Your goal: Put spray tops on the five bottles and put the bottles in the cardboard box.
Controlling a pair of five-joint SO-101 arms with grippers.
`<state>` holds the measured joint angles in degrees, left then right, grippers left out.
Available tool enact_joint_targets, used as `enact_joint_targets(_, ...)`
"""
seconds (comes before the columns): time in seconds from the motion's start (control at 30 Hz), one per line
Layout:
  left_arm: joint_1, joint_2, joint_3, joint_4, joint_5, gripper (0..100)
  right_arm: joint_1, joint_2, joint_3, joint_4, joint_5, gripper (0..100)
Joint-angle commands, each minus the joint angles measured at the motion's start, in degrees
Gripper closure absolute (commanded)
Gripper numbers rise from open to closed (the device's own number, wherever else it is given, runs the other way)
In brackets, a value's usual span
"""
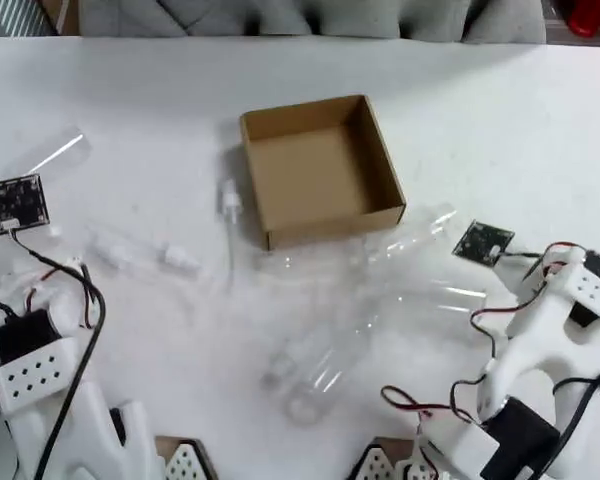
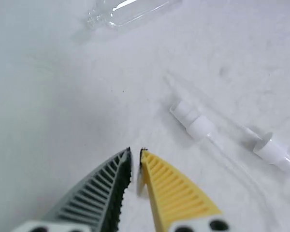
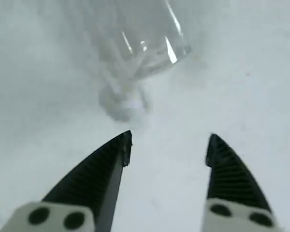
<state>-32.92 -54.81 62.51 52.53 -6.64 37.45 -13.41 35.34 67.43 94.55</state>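
Bottle (image 3: 140, 43) lay on the table (image 3: 261, 72), base toward the right gripper (image 3: 169, 140)
Its long axis ran away from the spread, empty jaws (the nearer arm); the left gripper (image 2: 136, 153), pinched shut, hung near a spray top (image 2: 195, 123).

the worktop (image 1: 500, 120) is white and matt, with a faint grain where it is seen close up. the box (image 1: 325, 225) is plain brown cardboard, matt and a little fibrous. the bottles (image 1: 320, 365) are clear, smooth, glossy plastic that throws bright streaks of light. the spray tops (image 2: 193, 121) are smooth white plastic with a soft sheen, each on a thin clear tube. the left end effector (image 2: 136, 153) is ribbed matt plastic, grey on one side and yellow on the other. the right end effector (image 3: 170, 137) is ribbed matt black plastic. the arm shells (image 1: 40, 380) are matt white plastic, and the wires (image 1: 500, 312) are glossy red and black.
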Motion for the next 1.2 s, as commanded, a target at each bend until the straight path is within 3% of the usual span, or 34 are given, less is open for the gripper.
enact_joint_targets(0.0, -0.3, -1.2, -0.6, -1.3, -0.5, 95, 0.7, -0.3, -3.7, -0.7, 0.4, 73.1)
enact_joint_targets(0.1, -0.2, -1.2, -0.6, -1.3, -0.6, 95, 0.7, -1.9, -3.9, 2.4, -2.0, 81.3)
enact_joint_targets(0.23, -0.1, -1.1, -1.1, -1.6, -0.4, 95, 0.7, -5.7, -3.9, 8.3, -11.9, 98.2)
enact_joint_targets(0.43, -0.4, -0.7, -4.2, -2.1, -0.4, 95, 2.9, -11.6, -2.0, 14.0, -24.7, 98.2)
enact_joint_targets(0.57, -0.4, 5.3, -12.1, 1.3, -0.5, 95, 4.2, -14.5, 1.8, 13.6, -24.9, 98.2)
enact_joint_targets(0.83, -2.2, 29.9, -32.5, 2.8, -0.1, 95, 8.0, -15.4, 8.0, 7.6, -24.8, 98.2)
enact_joint_targets(1.17, -2.1, 57.4, -57.4, 3.5, 13.5, 95, 8.7, -15.6, 12.8, 4.0, -24.8, 98.2)
